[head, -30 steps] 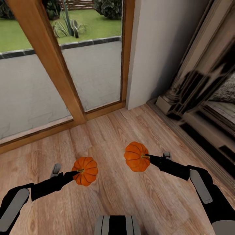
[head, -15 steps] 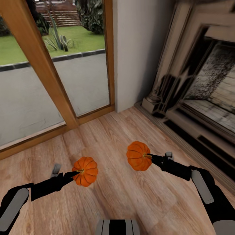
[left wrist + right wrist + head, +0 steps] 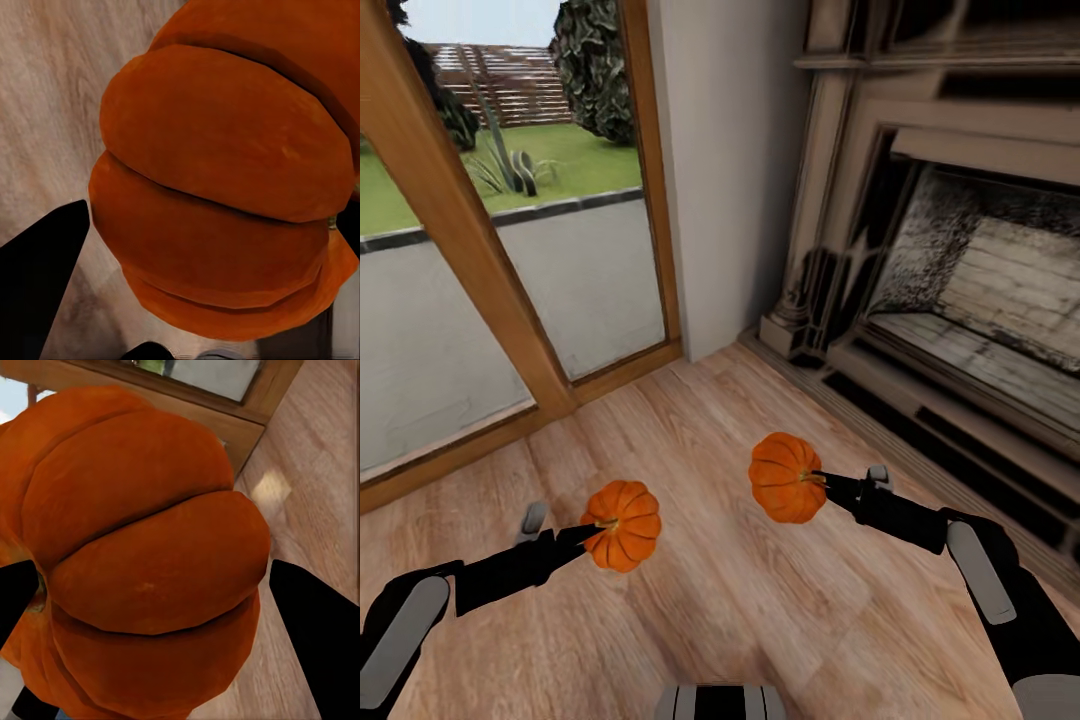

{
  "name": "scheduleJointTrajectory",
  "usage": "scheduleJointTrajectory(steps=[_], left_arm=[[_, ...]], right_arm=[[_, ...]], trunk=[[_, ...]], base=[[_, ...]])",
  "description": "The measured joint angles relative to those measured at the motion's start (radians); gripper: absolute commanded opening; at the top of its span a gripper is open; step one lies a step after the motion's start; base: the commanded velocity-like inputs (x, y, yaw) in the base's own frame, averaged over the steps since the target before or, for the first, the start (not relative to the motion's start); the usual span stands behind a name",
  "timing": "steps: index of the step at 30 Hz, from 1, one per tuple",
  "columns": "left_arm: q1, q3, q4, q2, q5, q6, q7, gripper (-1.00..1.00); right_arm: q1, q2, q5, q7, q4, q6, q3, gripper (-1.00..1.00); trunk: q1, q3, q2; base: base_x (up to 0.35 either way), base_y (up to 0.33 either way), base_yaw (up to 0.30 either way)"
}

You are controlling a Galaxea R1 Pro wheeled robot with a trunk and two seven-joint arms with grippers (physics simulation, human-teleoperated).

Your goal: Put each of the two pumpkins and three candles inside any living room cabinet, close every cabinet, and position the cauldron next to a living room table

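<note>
Two bright-orange ribbed pumpkins hang above the wooden floor in the head view. My left gripper [image 3: 598,527] is shut on the left pumpkin [image 3: 624,525] at its stem side. The right pumpkin [image 3: 784,478] is held the same way by my right gripper [image 3: 818,480], a little higher and farther forward. Close up, the left pumpkin [image 3: 225,187] sits between two dark fingers [image 3: 41,277], and the right pumpkin [image 3: 135,555] between black fingers [image 3: 315,637]. The candles, cabinet and cauldron are out of view.
An ornate carved fireplace [image 3: 960,270] with a stone hearth takes up the right side. A pale wall corner [image 3: 730,170] stands ahead, and a wood-framed glass door [image 3: 450,240] onto a garden is at the left. Plank floor [image 3: 700,600] lies below both arms.
The whole picture has shifted left and down, so the camera has turned right and lifted; more of the fireplace shows. Both pumpkins stay held in the same place relative to me.
</note>
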Motion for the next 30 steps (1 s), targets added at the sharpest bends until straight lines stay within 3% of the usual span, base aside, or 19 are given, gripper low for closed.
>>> scheduleJointTrajectory(steps=[12,25,30], left_arm=[[0.000,0.001,0.000,-0.002,-0.007,-0.002,0.000,-1.00],[0.000,0.000,0.000,-0.003,0.000,0.000,0.000,-1.00],[0.000,0.000,0.000,-0.003,-0.002,0.000,0.000,-1.00]], right_arm=[[0.000,0.000,-0.001,0.003,0.028,-0.001,-0.001,-1.00],[0.000,0.000,-0.004,0.006,0.034,-0.001,-0.009,-1.00],[0.000,0.000,-0.004,0.005,0.034,-0.001,-0.010,-1.00]], trunk=[[-0.005,0.061,0.003],[-0.012,0.127,0.006],[-0.013,0.152,0.007]], base=[[-0.311,0.000,-0.209],[-0.026,0.000,-0.209],[-0.236,0.000,-0.209]])
